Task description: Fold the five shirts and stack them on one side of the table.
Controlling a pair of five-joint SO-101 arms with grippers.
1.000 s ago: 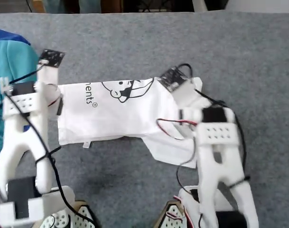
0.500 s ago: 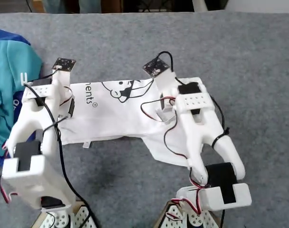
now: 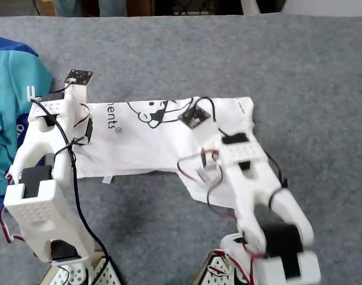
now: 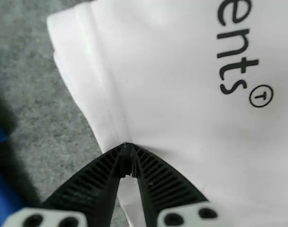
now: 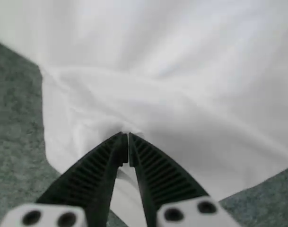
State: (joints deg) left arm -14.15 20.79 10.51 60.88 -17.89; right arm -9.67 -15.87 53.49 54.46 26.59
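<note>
Pinching the white shirt [image 3: 145,142] mid-frame on the grey tabletop [image 3: 299,71]: my left fingers [image 4: 127,161] clamp its left hem, and my right fingers [image 5: 125,142], just drawn back down-frame, grip a lower-right fold. The shirt hasn't shifted, so I judge this fold is only beginning.

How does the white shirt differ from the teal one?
The white shirt lies spread out in the middle of the grey table; the teal shirt sits bunched at its edge beside the left arm. The left gripper and right gripper are both shut on the white shirt; neither holds the teal shirt. Both shirts rest on that table.
</note>
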